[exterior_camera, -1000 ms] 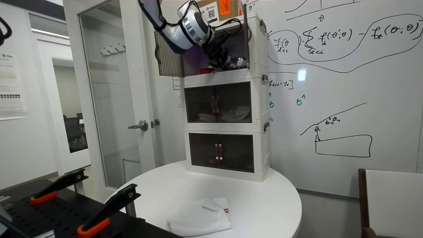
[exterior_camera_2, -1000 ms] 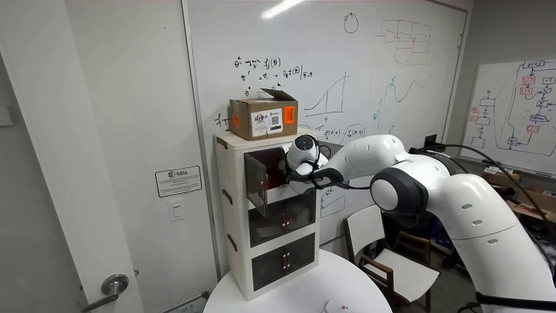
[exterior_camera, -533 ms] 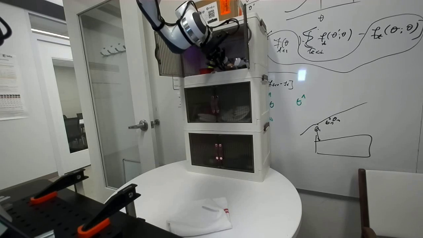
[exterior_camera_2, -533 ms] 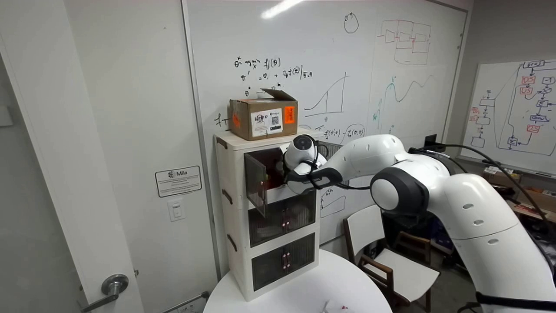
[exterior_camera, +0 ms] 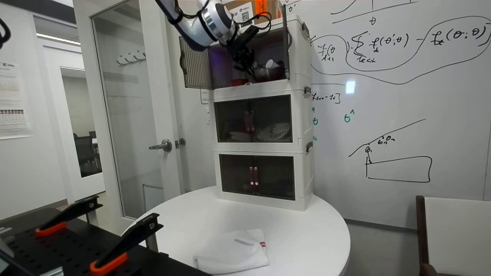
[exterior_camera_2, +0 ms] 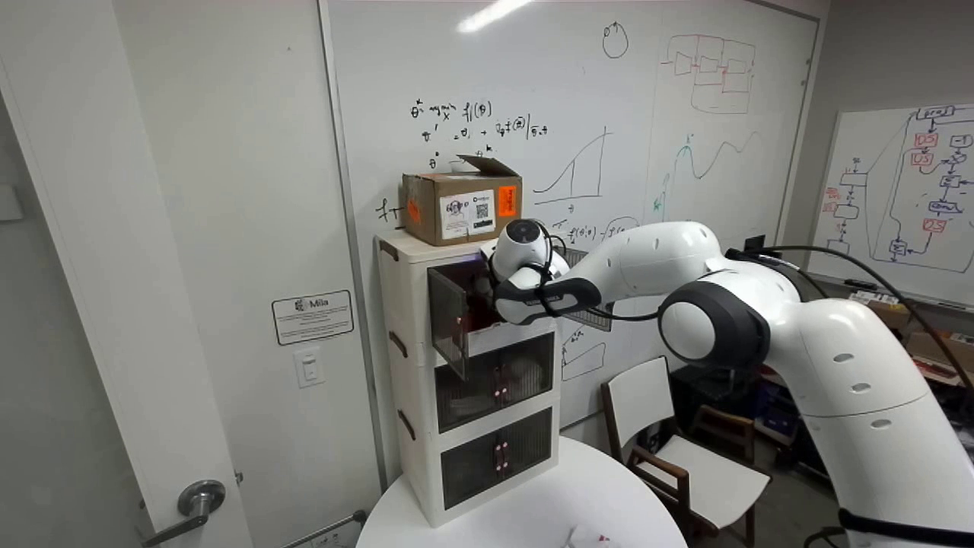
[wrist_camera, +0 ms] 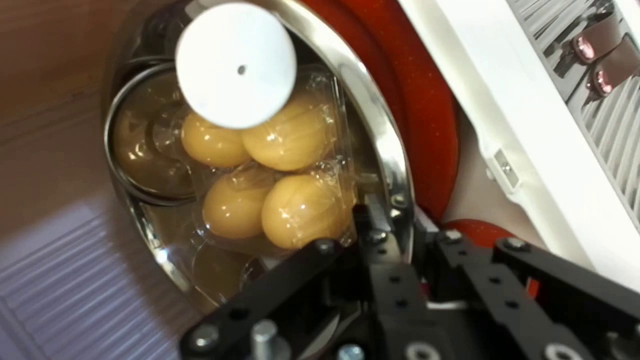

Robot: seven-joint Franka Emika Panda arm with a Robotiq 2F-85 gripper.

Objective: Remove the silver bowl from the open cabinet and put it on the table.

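Over the last half second, the arm (exterior_camera: 215,25) has been raised and drawn back from the cabinet (exterior_camera: 255,147), as is seen in both exterior views, and more of the wall of the silver bowl (exterior_camera: 269,74) is now exposed in an exterior view. The bowl seems to have been brought along with the hand (wrist_camera: 401,220), by which its rim is straddled in the wrist view: one finger lies inside, one outside, with only a narrow gap left for the metal. A pinch on the rim is therefore judged to have been made; nothing else is seen to be gripped.

The bowl is still inside the cabinet's top compartment, near the front sill; whether its base has been lifted cannot be told. For the task, removal appears to be just begun, and the setting down on the table (exterior_camera: 303,234) under the cabinet is wholly left to be done.

Egg-like rounds (wrist_camera: 302,212) in clear plastic and a white round-topped thing (wrist_camera: 236,65) are carried in the bowl, so tipping about the one-sided grip is to be feared as the cabinet's sill is crossed. A red dish (wrist_camera: 425,130), towards that sill, could be caught. A cloth (exterior_camera: 232,251) is laid in front of the cabinet.
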